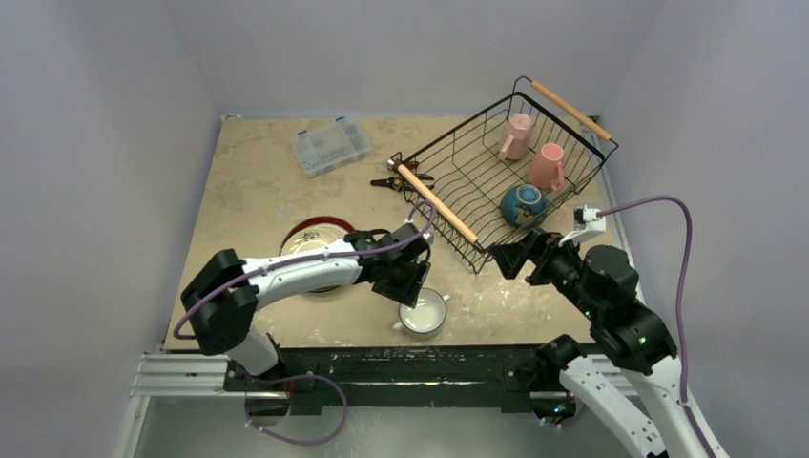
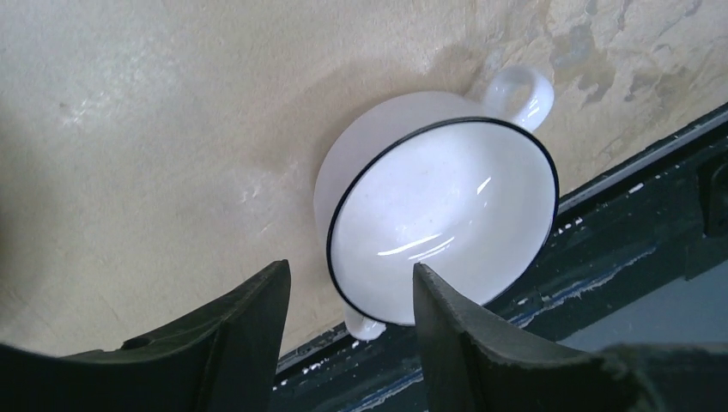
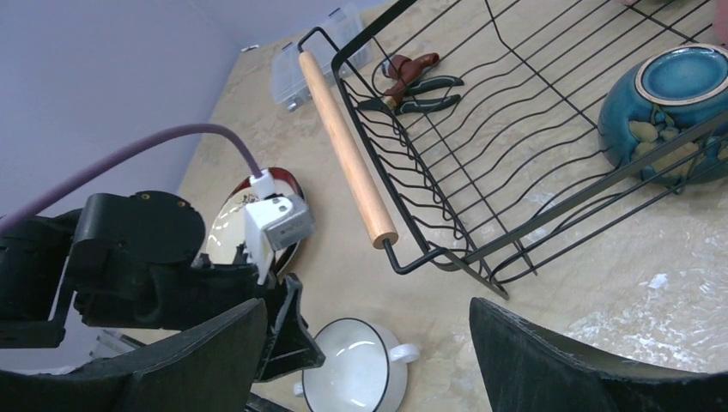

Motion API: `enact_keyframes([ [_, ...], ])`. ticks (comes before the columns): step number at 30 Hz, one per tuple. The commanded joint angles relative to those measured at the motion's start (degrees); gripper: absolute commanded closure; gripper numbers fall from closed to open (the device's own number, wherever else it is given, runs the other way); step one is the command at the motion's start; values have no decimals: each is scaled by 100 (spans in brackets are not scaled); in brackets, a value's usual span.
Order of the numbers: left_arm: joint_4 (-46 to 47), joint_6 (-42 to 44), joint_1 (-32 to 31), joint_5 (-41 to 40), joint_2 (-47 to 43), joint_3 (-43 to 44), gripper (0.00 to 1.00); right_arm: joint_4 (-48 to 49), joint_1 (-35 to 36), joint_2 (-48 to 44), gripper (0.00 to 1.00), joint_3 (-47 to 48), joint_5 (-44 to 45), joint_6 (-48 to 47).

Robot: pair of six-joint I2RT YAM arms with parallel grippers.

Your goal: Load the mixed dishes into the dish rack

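Observation:
The white two-handled cup (image 1: pixel 423 313) stands upright near the table's front edge. It also shows in the left wrist view (image 2: pixel 442 215) and in the right wrist view (image 3: pixel 352 373). My left gripper (image 1: pixel 410 288) is open and hovers just above the cup's left rim, with the rim between its fingers (image 2: pixel 348 283). My right gripper (image 1: pixel 508 258) is open and empty beside the front corner of the dish rack (image 1: pixel 506 172). The rack holds two pink mugs (image 1: pixel 518 135) (image 1: pixel 548 166) and the blue bowl (image 1: pixel 523 204). The red-rimmed plate (image 1: pixel 310 234) lies partly under my left arm. The cream plate lies on it.
A clear compartment box (image 1: pixel 330 146) sits at the back left. A black-and-red hand tool (image 1: pixel 396 172) lies by the rack's near wooden handle (image 1: pixel 437 202). The cup stands close to the black rail at the table's front edge (image 2: pixel 618 257).

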Motion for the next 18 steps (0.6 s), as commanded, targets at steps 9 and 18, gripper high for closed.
enact_keyframes([
  [9,-460,302,-611,-1131,1332,923,62,-317,-9,-147,12,120,153,111],
  [18,-732,192,-729,-1645,991,805,100,-235,-11,129,12,-29,101,204],
])
